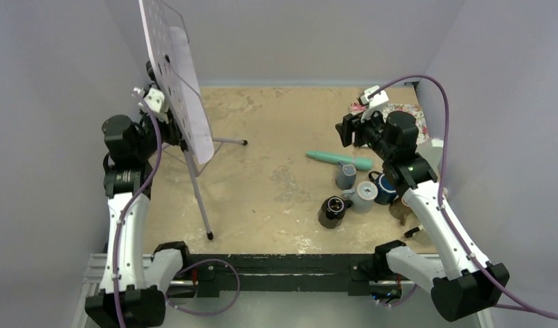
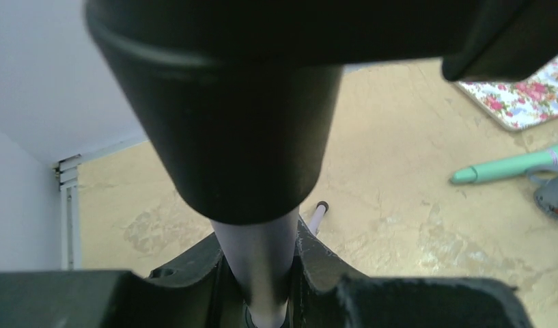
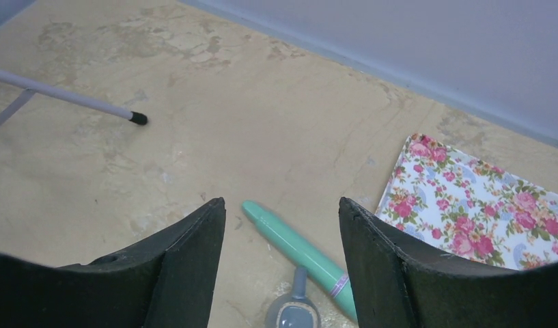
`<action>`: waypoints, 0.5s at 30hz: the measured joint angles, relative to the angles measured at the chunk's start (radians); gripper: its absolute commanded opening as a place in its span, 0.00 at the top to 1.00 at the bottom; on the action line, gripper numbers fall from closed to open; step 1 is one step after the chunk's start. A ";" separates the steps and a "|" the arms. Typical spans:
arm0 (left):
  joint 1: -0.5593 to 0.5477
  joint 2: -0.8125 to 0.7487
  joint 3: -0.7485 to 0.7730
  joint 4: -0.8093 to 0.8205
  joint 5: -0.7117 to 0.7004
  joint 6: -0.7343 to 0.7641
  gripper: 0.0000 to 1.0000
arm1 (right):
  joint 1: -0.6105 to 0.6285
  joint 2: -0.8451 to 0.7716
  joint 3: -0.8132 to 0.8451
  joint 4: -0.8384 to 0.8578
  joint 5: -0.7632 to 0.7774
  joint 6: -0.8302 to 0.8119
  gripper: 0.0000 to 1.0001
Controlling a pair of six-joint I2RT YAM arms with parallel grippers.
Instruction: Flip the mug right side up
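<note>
A grey-blue mug (image 1: pixel 345 175) stands upside down in a cluster at the right of the table. In the right wrist view its base (image 3: pixel 294 317) shows at the bottom edge, handle pointing away. My right gripper (image 1: pixel 344 130) hangs open and empty above and just behind it; in its wrist view (image 3: pixel 281 205) the jaws stand wide apart. My left gripper (image 1: pixel 172 137) is shut on the pale pole of a tripod stand (image 2: pixel 257 263), far left of the mug.
A teal pen (image 1: pixel 339 159) lies beside the mug, also in the right wrist view (image 3: pixel 300 249). A grey mug, a dark blue mug (image 1: pixel 384 188) and a black mug (image 1: pixel 334 210) crowd close. A floral cloth (image 3: pixel 481 205) lies back right. The tripod's board (image 1: pixel 177 75) stands at left.
</note>
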 measured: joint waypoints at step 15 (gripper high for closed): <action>0.172 -0.154 -0.148 0.050 0.081 0.005 1.00 | 0.000 -0.092 -0.027 0.051 -0.076 -0.018 0.35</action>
